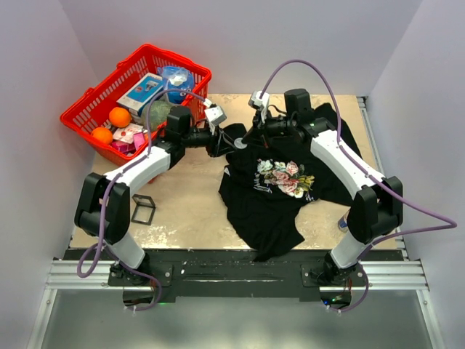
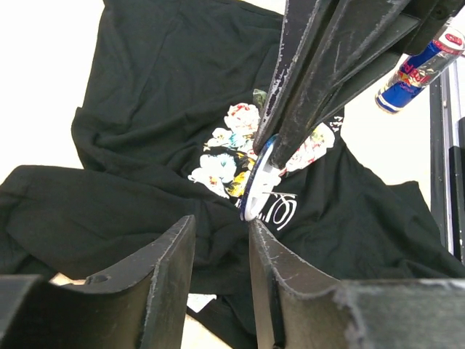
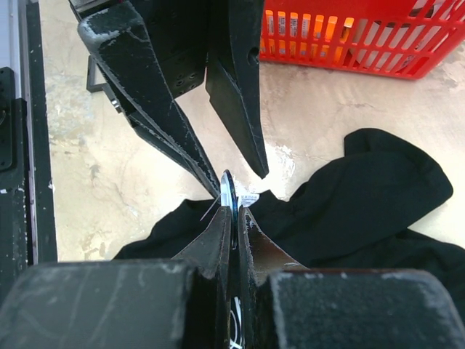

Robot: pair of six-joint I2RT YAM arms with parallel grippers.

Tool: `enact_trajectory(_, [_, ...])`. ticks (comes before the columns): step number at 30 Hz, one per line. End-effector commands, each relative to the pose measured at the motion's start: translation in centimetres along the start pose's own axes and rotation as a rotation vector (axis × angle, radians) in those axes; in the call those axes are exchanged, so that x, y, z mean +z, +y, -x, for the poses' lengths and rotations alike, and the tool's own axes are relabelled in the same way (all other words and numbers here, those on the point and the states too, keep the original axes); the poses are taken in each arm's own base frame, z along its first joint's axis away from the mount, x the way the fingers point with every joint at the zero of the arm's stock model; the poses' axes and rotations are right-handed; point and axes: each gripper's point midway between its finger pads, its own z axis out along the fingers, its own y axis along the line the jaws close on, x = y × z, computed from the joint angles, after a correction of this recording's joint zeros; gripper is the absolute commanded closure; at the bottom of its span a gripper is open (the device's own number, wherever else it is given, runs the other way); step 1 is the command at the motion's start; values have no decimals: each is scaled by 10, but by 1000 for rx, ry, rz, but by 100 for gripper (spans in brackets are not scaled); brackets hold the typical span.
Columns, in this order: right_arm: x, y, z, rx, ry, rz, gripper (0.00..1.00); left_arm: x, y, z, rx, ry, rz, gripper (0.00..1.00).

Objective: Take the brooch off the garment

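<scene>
The black T-shirt (image 1: 269, 211) lies crumpled on the table, floral print (image 1: 285, 177) facing up. My right gripper (image 1: 245, 139) is shut on the brooch (image 1: 240, 143), a small round blue-and-white pin. In the right wrist view the brooch (image 3: 229, 190) stands edge-on between my closed fingers, a thin bare pin sticking out to its left. My left gripper (image 1: 221, 142) is open, its tips either side of the brooch's top (image 3: 240, 183). In the left wrist view the brooch (image 2: 260, 182) hangs just beyond my open left fingers (image 2: 167, 269), above the shirt (image 2: 160, 94).
A red basket (image 1: 87, 109) with oranges, boxes and a blue-and-white container stands at the back left. A black rectangular frame (image 1: 143, 210) lies at the front left. A blue drink can (image 2: 421, 69) lies by the table's right edge (image 1: 342, 222).
</scene>
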Motion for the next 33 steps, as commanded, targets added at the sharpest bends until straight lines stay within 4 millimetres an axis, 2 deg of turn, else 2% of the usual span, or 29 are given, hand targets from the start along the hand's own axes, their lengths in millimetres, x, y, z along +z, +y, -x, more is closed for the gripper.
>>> enact_trajectory(1, [-1,6,5,-9,-22,28,100,2,-2,27,41,-62,-30,61])
enact_trajectory(13, [5,-3,-2,-2,-4,9,100,6,-16,26,29,-61,-123,67])
enact_trajectory(22, [9,-4,-7,13,4,13,100,8,-16,27,34,-62,-124,84])
enact_trajectory(26, [10,-5,-7,16,3,12,100,7,-17,26,32,-59,-127,99])
enact_trajectory(28, [10,-5,-8,21,5,11,100,7,-17,24,32,-56,-125,100])
enact_trajectory(30, [9,-7,-6,27,5,-5,91,7,-17,22,43,-45,-124,100])
enact_trajectory(31, [8,-8,-5,33,5,-11,81,5,-17,24,62,-42,-119,100])
enact_trajectory(33, [2,-19,0,54,5,-86,68,-1,-13,14,109,9,-94,100])
